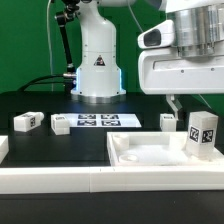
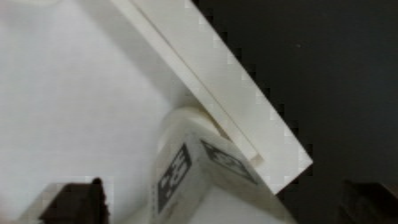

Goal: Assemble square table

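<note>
Square table's tabletop (image 1: 150, 158) lies flat at the near right of the black table (image 1: 30, 100), rim facing up; one leg (image 1: 203, 135) stands upright at its right edge, long axis vertical, a tag facing the exterior camera; whether it is fully seated I cannot tell; the loose leg blocks (image 1: 27, 122) lie farther back, two left of the marker board (image 1: 95, 121) and one right of it; I judge one leg of four placed, three left; the gripper (image 2: 217, 205) is spread wide, fingers either side of the leg, gripping nothing
</note>
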Robot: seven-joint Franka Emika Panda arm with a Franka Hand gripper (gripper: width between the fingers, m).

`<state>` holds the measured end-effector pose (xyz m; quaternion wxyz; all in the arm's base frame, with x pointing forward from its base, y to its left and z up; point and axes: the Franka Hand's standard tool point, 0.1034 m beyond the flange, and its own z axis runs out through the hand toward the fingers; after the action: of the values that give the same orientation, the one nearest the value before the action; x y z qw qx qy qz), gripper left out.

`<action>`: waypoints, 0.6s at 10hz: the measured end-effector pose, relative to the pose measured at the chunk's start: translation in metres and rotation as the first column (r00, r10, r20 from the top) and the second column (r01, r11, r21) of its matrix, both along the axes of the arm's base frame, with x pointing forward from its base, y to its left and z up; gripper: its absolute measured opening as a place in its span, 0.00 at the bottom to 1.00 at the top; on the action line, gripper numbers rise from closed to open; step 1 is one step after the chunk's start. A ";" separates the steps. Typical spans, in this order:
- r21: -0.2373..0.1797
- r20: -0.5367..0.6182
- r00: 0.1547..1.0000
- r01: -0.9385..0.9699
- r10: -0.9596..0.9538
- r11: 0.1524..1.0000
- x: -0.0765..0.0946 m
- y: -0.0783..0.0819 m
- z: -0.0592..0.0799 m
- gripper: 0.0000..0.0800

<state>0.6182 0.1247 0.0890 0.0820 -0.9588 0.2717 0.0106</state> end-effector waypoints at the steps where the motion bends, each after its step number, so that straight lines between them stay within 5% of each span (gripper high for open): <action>1: -0.029 0.003 0.993 -0.115 0.116 0.993 -0.002 0.000 -0.001 0.81; 6: -0.115 0.045 0.777 -0.620 0.628 0.776 0.002 -0.002 0.001 0.81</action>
<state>0.6205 0.1222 0.0899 0.0398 -0.9970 -0.0647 -0.0144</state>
